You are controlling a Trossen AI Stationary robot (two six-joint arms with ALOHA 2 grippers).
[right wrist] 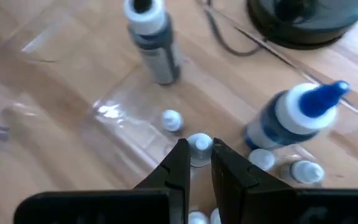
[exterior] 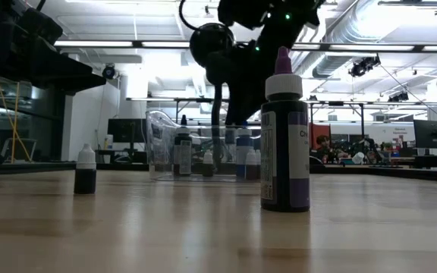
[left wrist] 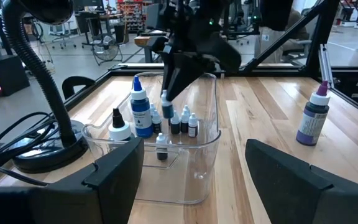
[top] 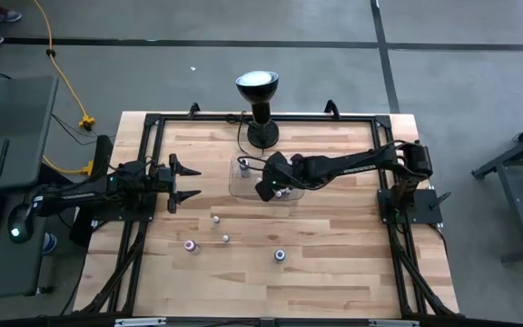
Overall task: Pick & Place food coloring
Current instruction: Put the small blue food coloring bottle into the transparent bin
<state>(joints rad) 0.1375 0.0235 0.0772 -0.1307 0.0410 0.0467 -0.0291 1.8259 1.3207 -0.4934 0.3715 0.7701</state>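
Observation:
The food coloring is a set of tiny dropper bottles. Several stand in the clear tray (top: 243, 182) in front of the black lamp (top: 258, 100), among them a bigger blue one (left wrist: 140, 107). A few stand loose on the wood nearer the front: (top: 214, 218), (top: 190, 245), (top: 281, 255). My right gripper (right wrist: 197, 152) reaches down over the tray, shut on one small white-capped bottle (left wrist: 165, 106). My left gripper (top: 187, 182) waits open at the table's left, pointing level at the tray. My right gripper pinches the small bottle by its white cap end (right wrist: 199, 143) between its two fingertips (right wrist: 180, 163). The fingers slant down from the table's right side. The bottle hangs upright below them inside the tray's walls; whether its base touches the tray floor I cannot tell.
A tall purple bottle (exterior: 284, 136) stands loose on the wood close to the low camera, and a small dark one (exterior: 86, 171) stands farther left. The lamp's cable (right wrist: 241, 43) runs beside the tray. A black frame (top: 152, 123) borders the table.

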